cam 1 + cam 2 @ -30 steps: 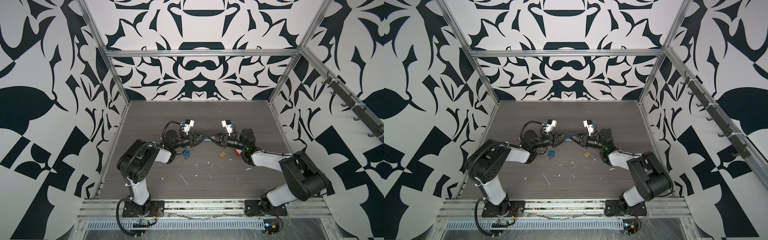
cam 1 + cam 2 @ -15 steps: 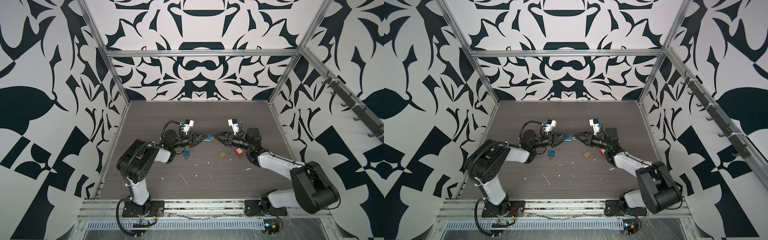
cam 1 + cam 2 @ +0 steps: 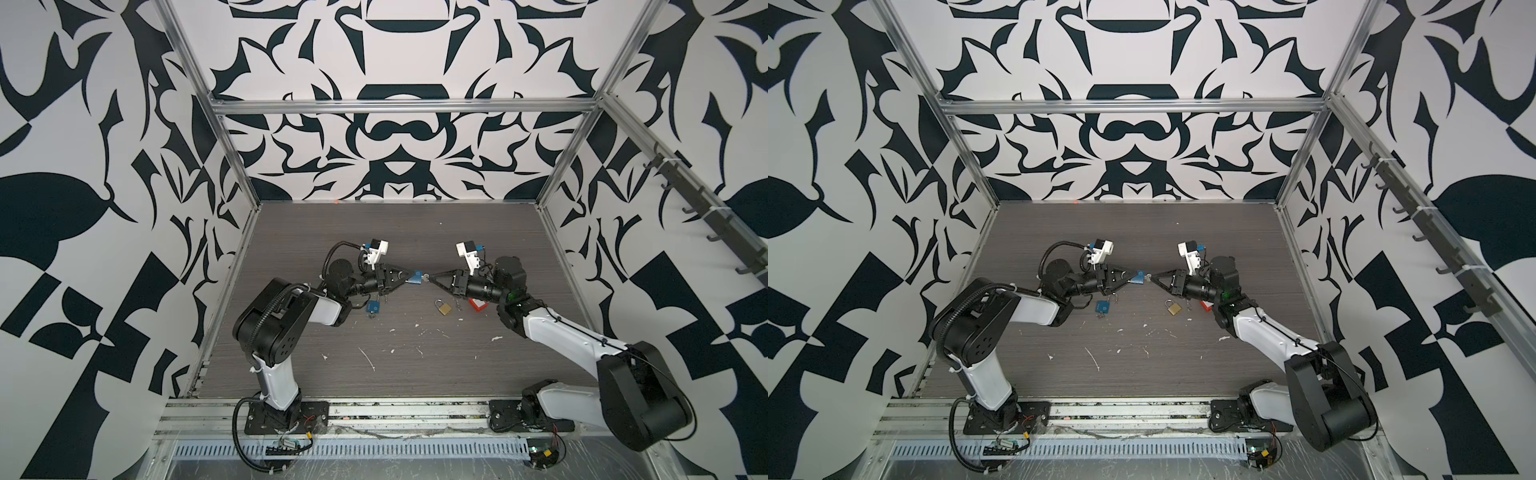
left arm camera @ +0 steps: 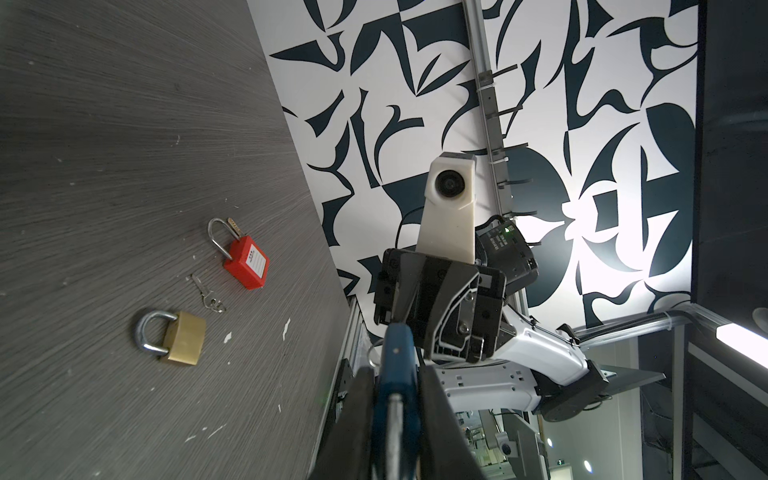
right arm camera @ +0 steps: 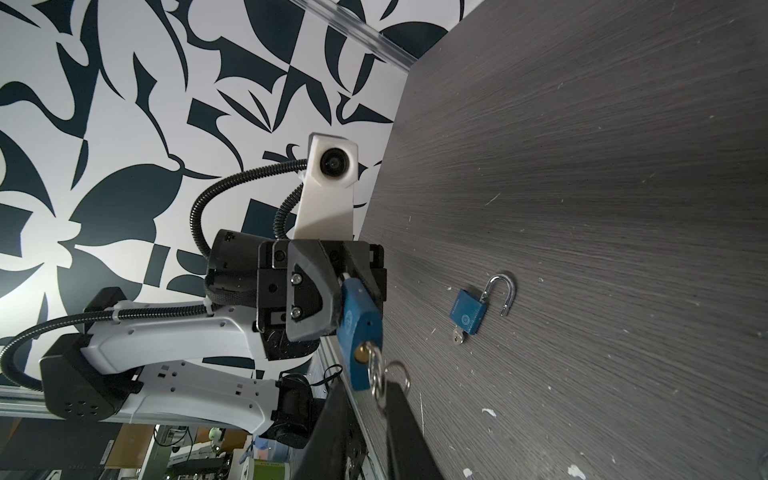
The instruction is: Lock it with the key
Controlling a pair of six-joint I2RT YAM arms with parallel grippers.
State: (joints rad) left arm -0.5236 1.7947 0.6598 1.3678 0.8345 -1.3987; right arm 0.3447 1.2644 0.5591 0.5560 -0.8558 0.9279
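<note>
Above bench (image 3: 415, 232), right end effector (image 3: 430, 277), closer in and slightly narrower moments ago, is at held blue padlock (image 5: 359, 328), narrow, pinching key (image 5: 370, 359) in its keyhole; we judge turning comes next; left end effector (image 3: 406, 277) clamps that padlock. We count four padlocks: two blue, second blue padlock (image 5: 468, 312) open on bench with second key (image 5: 457, 338); one brass padlock (image 4: 183, 338); one red padlock (image 4: 247, 266); loose keys (image 4: 208, 297) between.

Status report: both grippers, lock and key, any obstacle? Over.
Left gripper shut on blue padlock, held above table. Right gripper at its key, grip unclear. Brass padlock, red padlock lie below, not in the way.
</note>
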